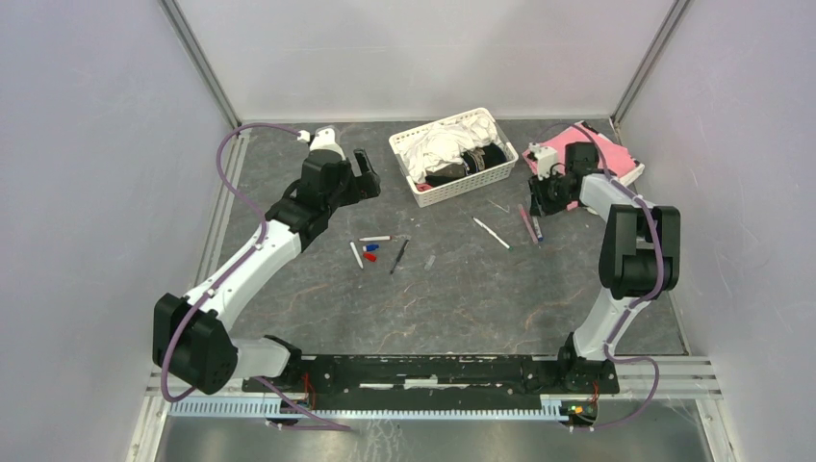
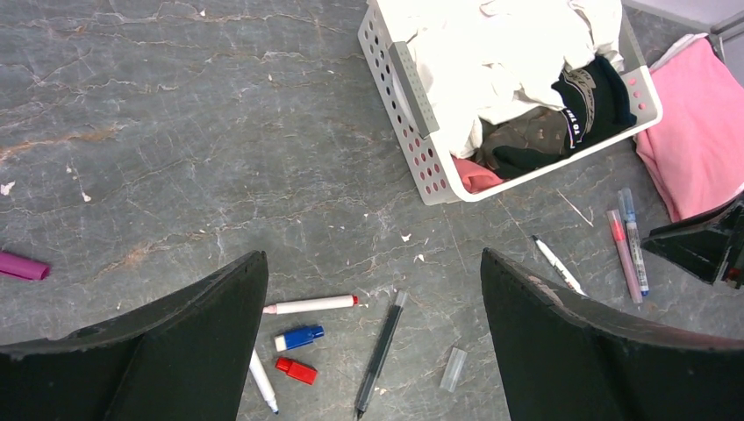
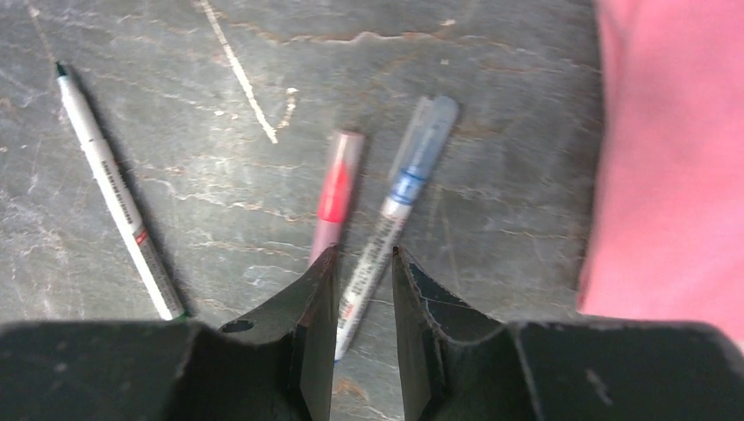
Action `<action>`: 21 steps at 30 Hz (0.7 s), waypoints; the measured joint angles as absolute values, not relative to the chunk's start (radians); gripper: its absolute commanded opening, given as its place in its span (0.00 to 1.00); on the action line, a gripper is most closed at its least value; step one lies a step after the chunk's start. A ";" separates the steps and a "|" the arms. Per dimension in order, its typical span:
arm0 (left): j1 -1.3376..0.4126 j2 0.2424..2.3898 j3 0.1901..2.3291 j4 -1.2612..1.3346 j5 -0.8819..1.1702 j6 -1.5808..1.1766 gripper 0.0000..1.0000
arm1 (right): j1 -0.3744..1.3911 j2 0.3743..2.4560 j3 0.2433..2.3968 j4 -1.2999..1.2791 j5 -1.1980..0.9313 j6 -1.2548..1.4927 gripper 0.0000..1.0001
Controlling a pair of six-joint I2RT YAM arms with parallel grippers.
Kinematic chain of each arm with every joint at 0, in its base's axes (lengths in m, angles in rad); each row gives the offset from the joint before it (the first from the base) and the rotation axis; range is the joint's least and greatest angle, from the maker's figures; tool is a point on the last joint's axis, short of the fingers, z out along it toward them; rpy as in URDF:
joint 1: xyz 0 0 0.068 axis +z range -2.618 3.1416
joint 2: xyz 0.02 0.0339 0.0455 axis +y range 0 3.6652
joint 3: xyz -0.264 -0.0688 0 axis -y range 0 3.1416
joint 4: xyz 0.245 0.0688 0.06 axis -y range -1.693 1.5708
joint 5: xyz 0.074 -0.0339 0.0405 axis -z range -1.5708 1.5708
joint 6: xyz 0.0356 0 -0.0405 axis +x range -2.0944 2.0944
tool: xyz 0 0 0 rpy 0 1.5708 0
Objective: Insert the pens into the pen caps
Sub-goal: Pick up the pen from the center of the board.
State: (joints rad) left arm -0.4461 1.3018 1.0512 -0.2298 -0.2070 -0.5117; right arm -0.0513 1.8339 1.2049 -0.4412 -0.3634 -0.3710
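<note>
Near the table's middle lie a white pen with a red tip (image 2: 311,304), a blue cap (image 2: 299,338), a red cap (image 2: 296,370), a second white pen (image 2: 263,383), a dark pen (image 2: 381,353) and a clear cap (image 2: 454,369). My left gripper (image 2: 373,254) hangs wide open above them, empty. At the right, my right gripper (image 3: 365,250) is low over the table. Its narrowly open fingers straddle the blue-capped pen (image 3: 395,210), with a gap on each side. A pinkish-red pen (image 3: 336,189) lies just left of it, and a white pen (image 3: 114,193) farther left.
A white basket (image 1: 396,144) full of cloths stands at the back middle. A pink cloth (image 1: 616,154) lies at the back right, close to my right gripper (image 1: 539,197). A magenta tube (image 2: 24,266) sits at the left edge of the left wrist view.
</note>
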 measured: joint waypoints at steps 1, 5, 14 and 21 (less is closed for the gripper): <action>-0.446 1.302 1.051 -0.229 -0.207 -0.512 0.95 | -0.062 1.834 1.209 -0.440 -0.364 -0.366 0.32; -0.446 1.302 1.049 -0.229 -0.207 -0.512 0.95 | -0.083 1.834 1.220 -0.429 -0.347 -0.350 0.32; -0.446 1.298 1.046 -0.230 -0.207 -0.512 0.95 | -0.081 1.837 1.221 -0.427 -0.336 -0.329 0.33; -0.446 1.295 1.040 -0.230 -0.207 -0.513 0.95 | -0.081 1.878 1.221 -0.426 -0.337 -0.316 0.33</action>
State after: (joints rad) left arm -0.4461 1.2945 1.0401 -0.2298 -0.2073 -0.5129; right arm -0.0807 1.8782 1.2205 -0.4263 -0.3374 -0.3164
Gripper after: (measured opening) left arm 0.951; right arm 0.327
